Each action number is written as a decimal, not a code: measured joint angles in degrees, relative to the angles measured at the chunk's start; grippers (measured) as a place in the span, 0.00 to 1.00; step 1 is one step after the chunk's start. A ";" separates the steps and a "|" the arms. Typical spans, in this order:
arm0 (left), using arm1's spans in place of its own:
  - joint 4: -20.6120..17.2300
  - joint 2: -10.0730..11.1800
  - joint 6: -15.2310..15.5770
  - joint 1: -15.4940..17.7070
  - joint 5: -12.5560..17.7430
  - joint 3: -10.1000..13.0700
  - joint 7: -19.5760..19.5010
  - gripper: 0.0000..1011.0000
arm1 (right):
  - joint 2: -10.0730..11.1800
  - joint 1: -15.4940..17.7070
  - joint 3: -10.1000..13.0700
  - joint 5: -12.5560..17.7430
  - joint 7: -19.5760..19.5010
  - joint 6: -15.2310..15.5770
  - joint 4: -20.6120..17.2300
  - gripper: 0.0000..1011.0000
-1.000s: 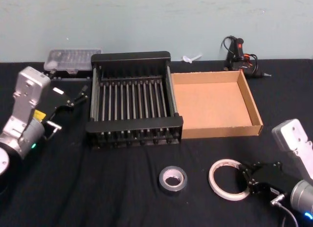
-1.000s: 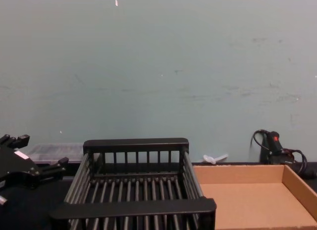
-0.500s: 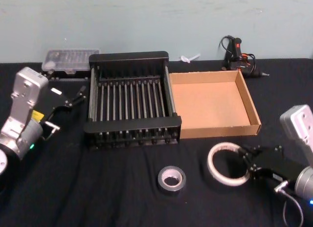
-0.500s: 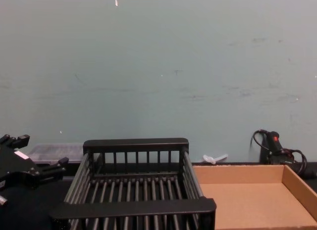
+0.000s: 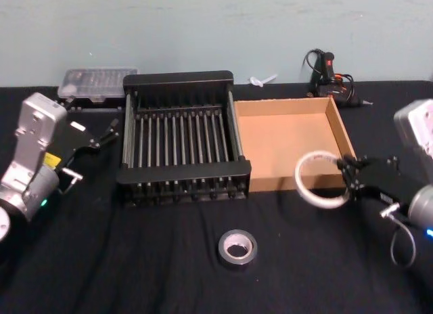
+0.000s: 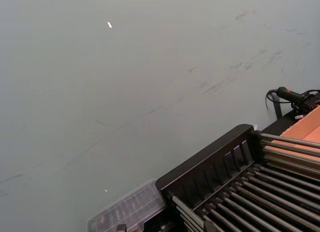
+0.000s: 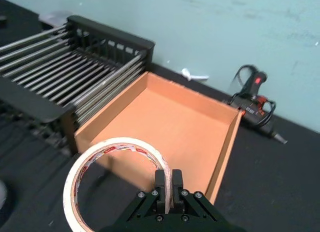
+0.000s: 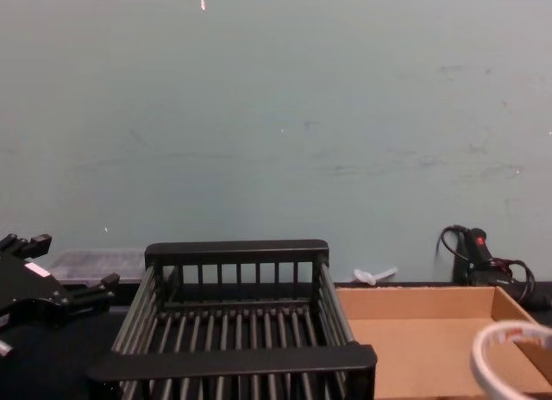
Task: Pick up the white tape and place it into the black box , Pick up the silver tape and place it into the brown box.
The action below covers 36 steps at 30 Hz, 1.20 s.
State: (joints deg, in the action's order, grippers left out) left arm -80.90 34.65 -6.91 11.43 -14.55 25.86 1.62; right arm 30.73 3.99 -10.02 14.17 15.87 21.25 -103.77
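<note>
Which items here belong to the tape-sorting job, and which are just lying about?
Job:
- white tape, held off the table by the right gripper
- silver tape, on the table
- black box
- brown box
- left gripper, parked left of the black box

Lying about:
- clear plastic case
- glue gun
- small white piece by the wall

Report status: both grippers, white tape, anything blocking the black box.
Right gripper shut on white tape, airborne at brown box's near wall. Left gripper open, idle left of black box. Black box unobstructed.
</note>
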 joint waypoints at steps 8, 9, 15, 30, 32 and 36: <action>0.00 0.00 0.00 0.00 0.00 0.00 0.00 0.99 | -1.92 -5.58 -1.12 -1.48 1.02 -0.31 4.10 0.09; 0.00 0.00 0.00 0.00 0.00 0.00 0.00 0.99 | -2.10 -6.26 -1.35 -1.65 1.24 -0.36 4.56 0.09; 0.00 0.00 0.00 0.00 0.00 0.00 0.00 0.99 | -3.66 -11.74 -3.37 -3.01 2.52 -0.53 8.58 0.09; 0.00 0.00 0.00 0.00 0.00 0.00 0.00 0.99 | -9.39 -24.62 -9.47 -7.34 4.72 -4.04 20.14 0.09; 0.00 0.00 0.00 0.00 0.00 0.00 0.00 0.99 | -10.35 -26.27 -10.29 -7.86 5.04 -4.88 21.95 0.09; 0.00 0.00 0.00 0.00 0.00 0.00 0.00 0.99 | -12.12 -28.95 -11.85 -8.64 5.72 -6.31 24.97 0.09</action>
State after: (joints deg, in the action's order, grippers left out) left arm -80.90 34.64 -6.91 11.44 -14.55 25.86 1.62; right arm 18.61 -24.95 -21.86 5.53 21.58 14.95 -78.80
